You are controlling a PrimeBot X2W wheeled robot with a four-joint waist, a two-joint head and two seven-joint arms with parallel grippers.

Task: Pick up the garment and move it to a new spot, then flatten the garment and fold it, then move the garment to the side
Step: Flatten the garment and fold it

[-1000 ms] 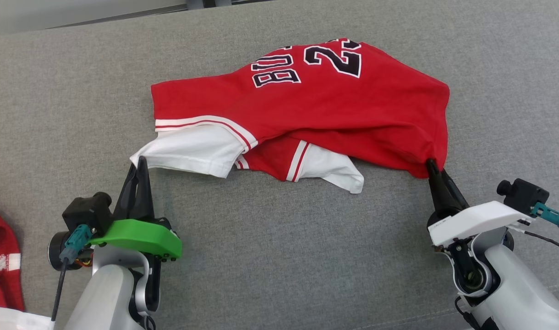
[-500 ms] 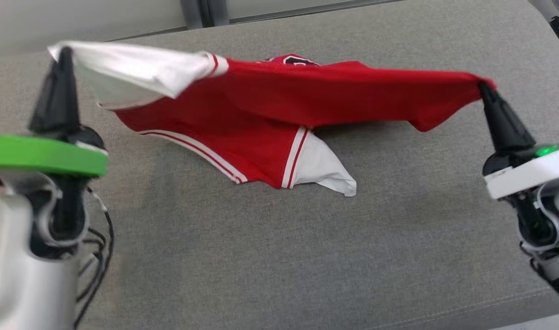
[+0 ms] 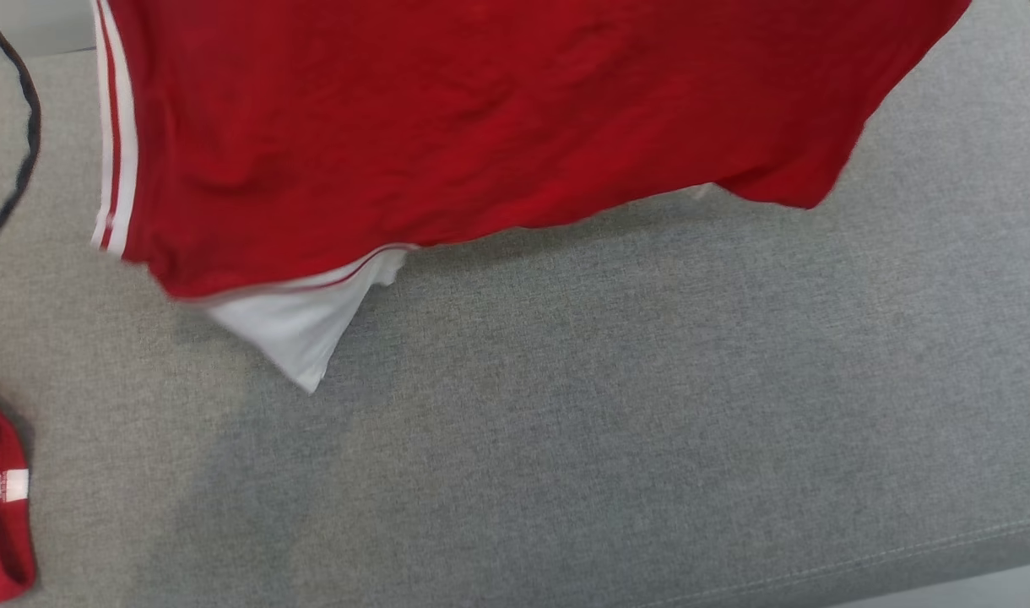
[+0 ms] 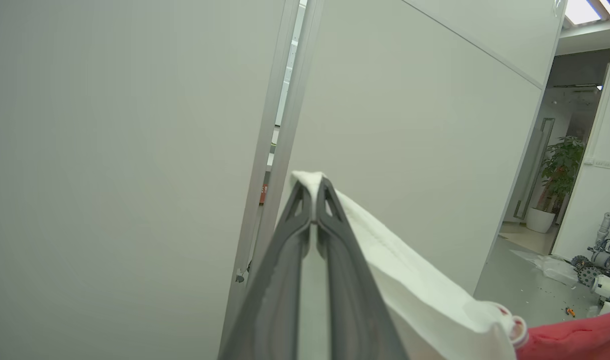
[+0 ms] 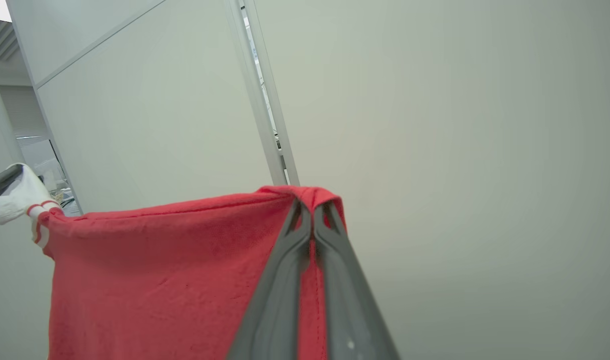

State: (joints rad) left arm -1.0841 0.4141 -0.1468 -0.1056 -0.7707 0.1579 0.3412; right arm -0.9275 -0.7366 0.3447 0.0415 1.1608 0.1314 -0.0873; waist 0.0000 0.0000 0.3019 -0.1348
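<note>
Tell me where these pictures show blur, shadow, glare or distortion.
Head view: the red jersey is motion-blurred along its lower edge and casts a soft shadow on the grey cushion. Left wrist view: the ceiling light is blown out. Right wrist view: sharp right gripper, leaning wall seam.

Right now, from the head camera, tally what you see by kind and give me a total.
Garments: 2 (red-and-white jersey hanging over the cushion; red garment lying at the left edge)
Grey cushion: 1
Black cable: 1
Total: 4
</note>
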